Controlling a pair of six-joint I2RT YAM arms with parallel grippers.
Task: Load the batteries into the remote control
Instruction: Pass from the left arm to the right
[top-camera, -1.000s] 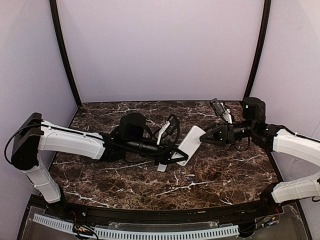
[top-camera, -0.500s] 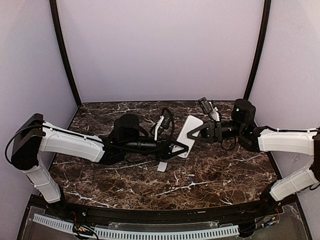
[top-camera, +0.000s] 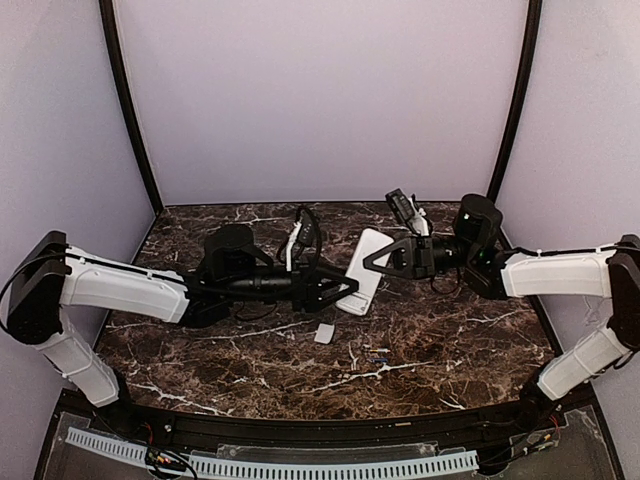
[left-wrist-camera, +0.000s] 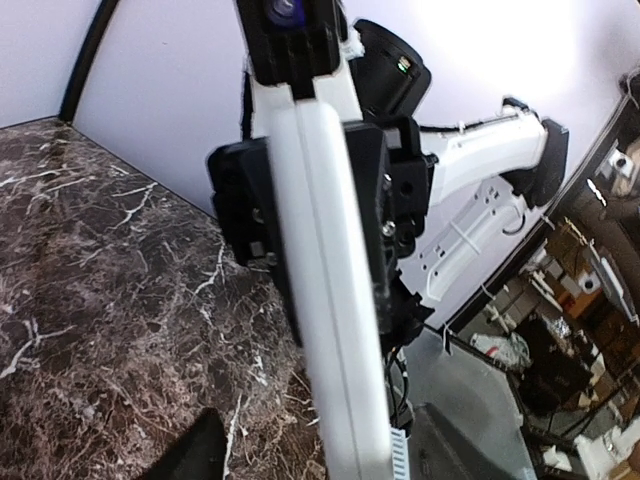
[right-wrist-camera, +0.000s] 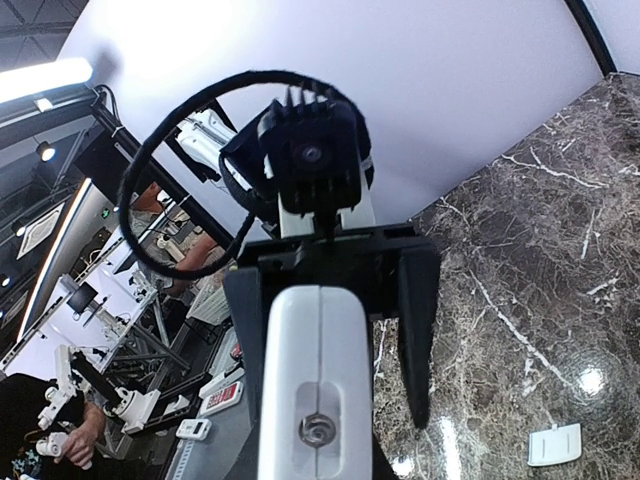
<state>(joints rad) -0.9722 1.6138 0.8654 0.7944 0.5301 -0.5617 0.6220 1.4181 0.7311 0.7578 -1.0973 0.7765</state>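
The white remote control hangs tilted above the table's middle, between the two grippers. My right gripper is shut on its far end. In the left wrist view its black jaws press on both faces of the remote control. My left gripper is open around the near end, and its finger stands apart from the remote control. The batteries, tiny dark cylinders with blue and red marks, lie on the marble in front of the remote.
A small white flat cover piece lies on the dark marble table left of the batteries, and it also appears as the cover piece. Purple walls close in the back and sides.
My left gripper has opened and let go of the remote, and its arm has drawn back to the left. My right gripper moved left and closed on the remote's far end.
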